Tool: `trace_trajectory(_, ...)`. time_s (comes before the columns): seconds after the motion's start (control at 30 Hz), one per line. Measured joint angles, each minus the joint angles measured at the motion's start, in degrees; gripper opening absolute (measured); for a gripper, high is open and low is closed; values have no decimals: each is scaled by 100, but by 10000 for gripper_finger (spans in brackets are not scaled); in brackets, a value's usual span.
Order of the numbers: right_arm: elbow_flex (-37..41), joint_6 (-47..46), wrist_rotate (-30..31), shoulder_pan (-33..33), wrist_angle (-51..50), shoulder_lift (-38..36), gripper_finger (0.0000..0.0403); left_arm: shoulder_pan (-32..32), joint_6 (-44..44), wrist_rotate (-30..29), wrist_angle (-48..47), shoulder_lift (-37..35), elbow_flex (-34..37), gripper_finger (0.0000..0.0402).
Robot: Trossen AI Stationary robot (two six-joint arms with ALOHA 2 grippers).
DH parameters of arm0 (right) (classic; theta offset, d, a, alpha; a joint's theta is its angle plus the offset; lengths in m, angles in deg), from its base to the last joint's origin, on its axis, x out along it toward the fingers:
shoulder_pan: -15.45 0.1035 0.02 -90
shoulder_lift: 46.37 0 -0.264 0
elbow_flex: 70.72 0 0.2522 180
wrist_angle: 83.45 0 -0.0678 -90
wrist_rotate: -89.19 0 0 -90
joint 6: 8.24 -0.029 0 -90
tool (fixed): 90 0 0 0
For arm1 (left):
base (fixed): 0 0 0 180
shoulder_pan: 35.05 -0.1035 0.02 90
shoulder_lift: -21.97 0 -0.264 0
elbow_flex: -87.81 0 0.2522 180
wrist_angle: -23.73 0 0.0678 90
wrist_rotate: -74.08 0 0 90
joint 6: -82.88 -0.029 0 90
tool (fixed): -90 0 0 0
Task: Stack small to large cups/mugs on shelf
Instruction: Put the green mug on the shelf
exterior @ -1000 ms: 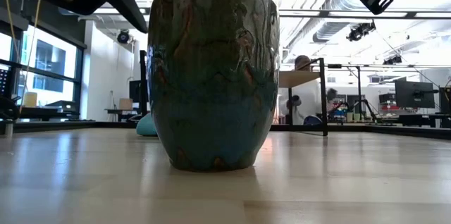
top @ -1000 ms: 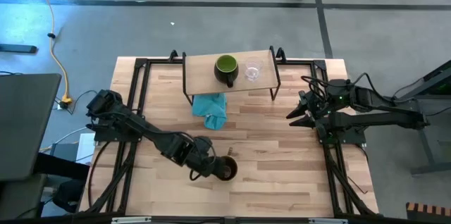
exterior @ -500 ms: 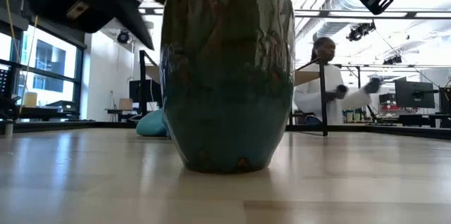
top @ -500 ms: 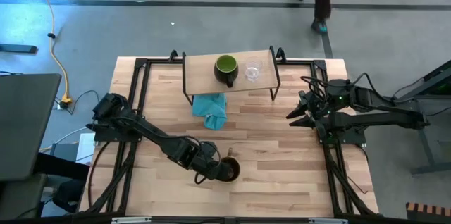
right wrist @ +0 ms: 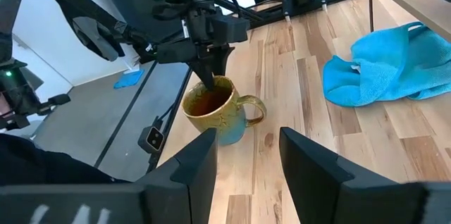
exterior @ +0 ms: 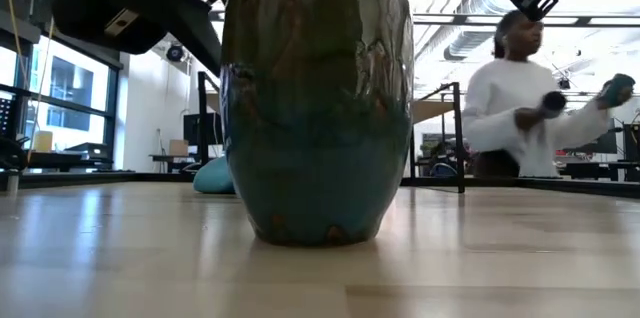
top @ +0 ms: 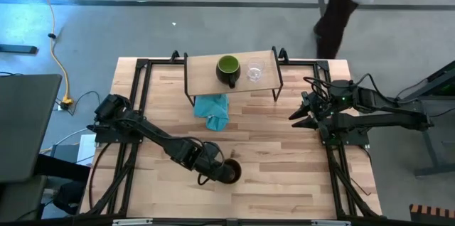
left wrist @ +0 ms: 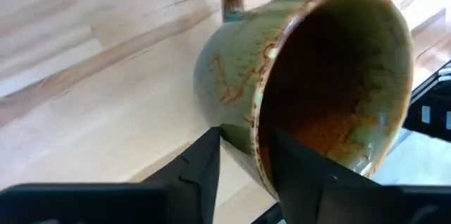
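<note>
The large brown mug (top: 229, 173) stands upright on the table near its front edge and fills the low view (exterior: 317, 108). My left gripper (top: 215, 170) reaches down onto it from the left and is closing on its wall. The shelf (top: 206, 66) stands at the far edge, bearing the green-lined mug (top: 228, 70) and the clear glass cup (top: 254, 71) side by side. My right gripper (top: 295, 118) hovers open above the table's right side, holding nothing. My left gripper is closing on the brown mug's wall just below the rim (left wrist: 243, 143), on the mug's left side. One finger (left wrist: 303, 175) is inside the mug and the other (left wrist: 201, 175) outside. The fingers come from above, slanting in from the table's left. The mug stands upright with its base on the table.
A crumpled teal cloth (top: 215, 109) lies on the table in front of the shelf. The mug's handle (right wrist: 255, 110) sticks out sideways. A person (exterior: 520, 108) walks past beyond the table's far edge. Bare wood lies between the mug and the shelf.
My left gripper has sunk and moved a little toward the table's right, down onto the brown mug's rim. The mug has shifted slightly along the table and stays upright. A person has walked across behind the table.
</note>
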Motion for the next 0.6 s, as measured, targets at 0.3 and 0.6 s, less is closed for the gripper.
trace_trajectory(0.3,-1,9,7,0,0,2,144,-186,-871,224,-134,0,0,36)
trace_trajectory(0.6,-1,1,8,1,-28,2,144,-569,-2194,862,-553,2,-120,38)
